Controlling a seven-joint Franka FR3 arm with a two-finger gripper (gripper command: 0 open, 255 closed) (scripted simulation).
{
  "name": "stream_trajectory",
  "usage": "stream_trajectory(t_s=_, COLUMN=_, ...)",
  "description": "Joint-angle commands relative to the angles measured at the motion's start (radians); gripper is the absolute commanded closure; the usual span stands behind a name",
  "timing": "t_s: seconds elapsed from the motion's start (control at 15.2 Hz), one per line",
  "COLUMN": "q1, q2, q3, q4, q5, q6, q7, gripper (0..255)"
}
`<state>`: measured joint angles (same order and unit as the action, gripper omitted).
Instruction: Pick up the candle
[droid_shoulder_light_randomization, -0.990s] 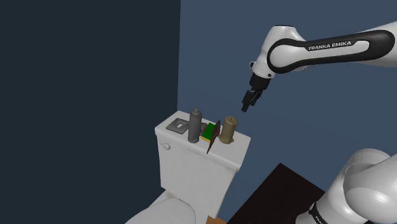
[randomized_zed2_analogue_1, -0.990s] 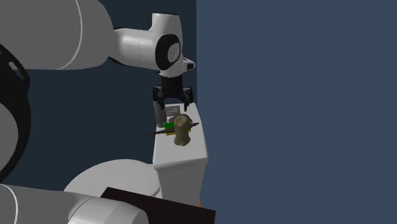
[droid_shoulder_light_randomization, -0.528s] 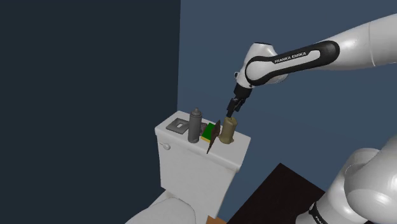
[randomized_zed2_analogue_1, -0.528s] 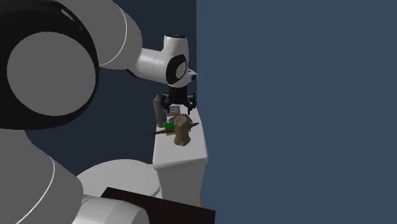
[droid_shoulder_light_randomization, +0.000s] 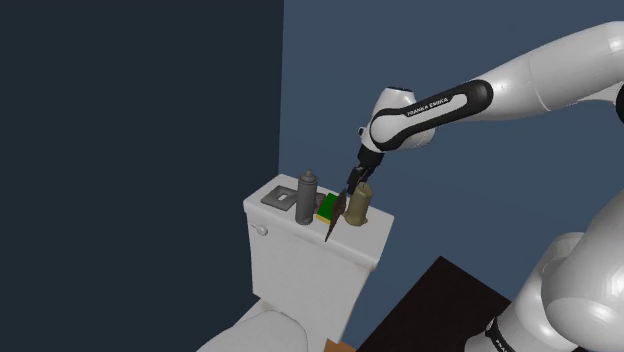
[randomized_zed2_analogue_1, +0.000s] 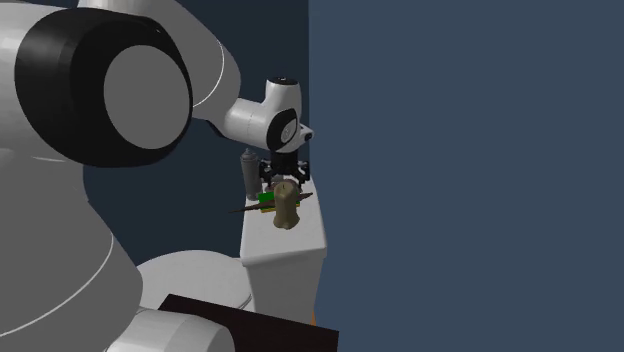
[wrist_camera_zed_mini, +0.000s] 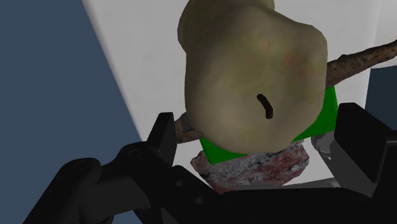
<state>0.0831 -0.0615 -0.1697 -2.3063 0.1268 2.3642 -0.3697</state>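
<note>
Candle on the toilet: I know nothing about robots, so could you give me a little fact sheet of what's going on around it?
candle: beige, lumpy, dark wick, upright on the toilet tank
hand: black, open, above the candle
fingers: one on either side of the candle's top, not clasping it
neighbours: green block, thin brown stick, grey bottle
backdrop: blue wall

In your wrist view the candle (wrist_camera_zed_mini: 254, 95) runs off the picture's edge, and it covers most of the green block (wrist_camera_zed_mini: 315, 121) and the middle of the brown stick (wrist_camera_zed_mini: 356, 60). In the shoulder view the candle's top is in sight. The flat grey piece (droid_shoulder_light_randomization: 280, 197) at the tank lid's (droid_shoulder_light_randomization: 300, 228) far corner is too small to name.
</note>
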Motion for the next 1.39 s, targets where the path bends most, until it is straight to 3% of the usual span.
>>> stream_trajectory(t_s=0.0, q1=0.0, q2=0.017, q3=-0.001, q4=-0.013, q5=0.008, q6=0.029, q7=-0.008, gripper=0)
stream_trajectory(t_s=0.2, q1=0.001, q2=0.022, q3=-0.001, q4=-0.016, q5=0.01, q6=0.037, q7=-0.01, gripper=0)
stream_trajectory(t_s=0.26, q1=0.001, q2=0.022, q3=-0.001, q4=-0.016, q5=0.01, q6=0.038, q7=-0.01, gripper=255)
stream_trajectory(t_s=0.86, q1=0.001, q2=0.022, q3=-0.001, q4=-0.016, q5=0.01, q6=0.037, q7=-0.01, gripper=255)
stream_trajectory(t_s=1.32, q1=-0.002, q2=-0.03, q3=0.0, q4=0.028, q5=-0.014, q6=-0.057, q7=0.013, gripper=255)
